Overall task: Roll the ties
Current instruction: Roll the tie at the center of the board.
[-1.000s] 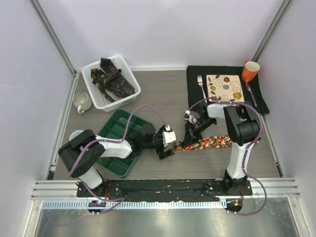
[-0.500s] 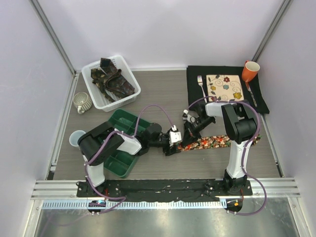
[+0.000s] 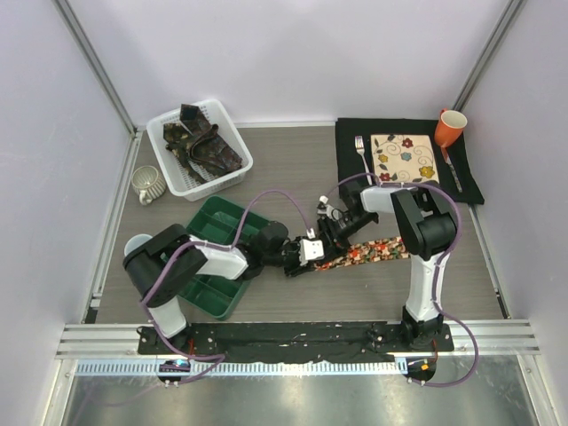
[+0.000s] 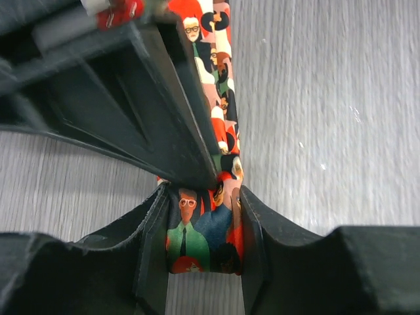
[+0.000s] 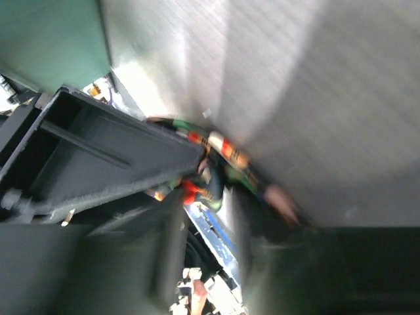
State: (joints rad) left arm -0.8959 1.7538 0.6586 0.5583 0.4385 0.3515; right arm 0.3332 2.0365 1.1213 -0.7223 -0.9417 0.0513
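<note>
Mid-frame, a bright red-orange figure-print fabric necktie (image 3: 377, 252) is laid flat on the grey wood table (image 3: 293, 169), its end pinched by the nearly closed left gripper (image 4: 203, 203). The right gripper (image 3: 331, 234) is partly open. Upper left, dark patterned ties (image 3: 206, 149) are heaped in a white slatted plastic basket (image 3: 217, 181).
</note>
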